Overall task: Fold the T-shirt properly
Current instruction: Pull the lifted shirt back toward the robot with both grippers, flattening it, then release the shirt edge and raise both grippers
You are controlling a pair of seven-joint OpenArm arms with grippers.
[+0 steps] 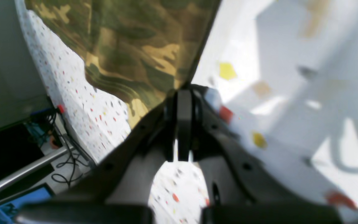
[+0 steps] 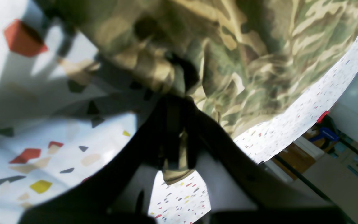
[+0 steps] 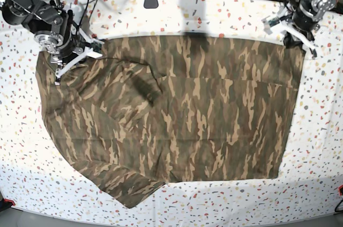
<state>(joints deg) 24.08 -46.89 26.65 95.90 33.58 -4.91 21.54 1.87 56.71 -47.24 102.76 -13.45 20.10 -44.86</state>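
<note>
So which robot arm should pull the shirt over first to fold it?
Probably both together. The left pincer is shut on the T-shirt at one far corner, and the right pincer is shut on bunched cloth at the other. If only one, the right: its side lies rumpled.

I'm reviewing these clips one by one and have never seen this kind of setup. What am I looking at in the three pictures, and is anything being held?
This is a two-armed robot at a speckled table. The base picture looks down from above: a camouflage T-shirt lies spread out, one sleeve folded inward. The other two pictures come from cameras on the wrists, looking along the fingers. The right gripper, on the left of the overhead picture, is shut on bunched cloth at the shirt's far corner; its wrist view shows fabric pinched between the fingers. The left gripper, at the opposite far corner, is also shut, pinching the shirt's edge.
</note>
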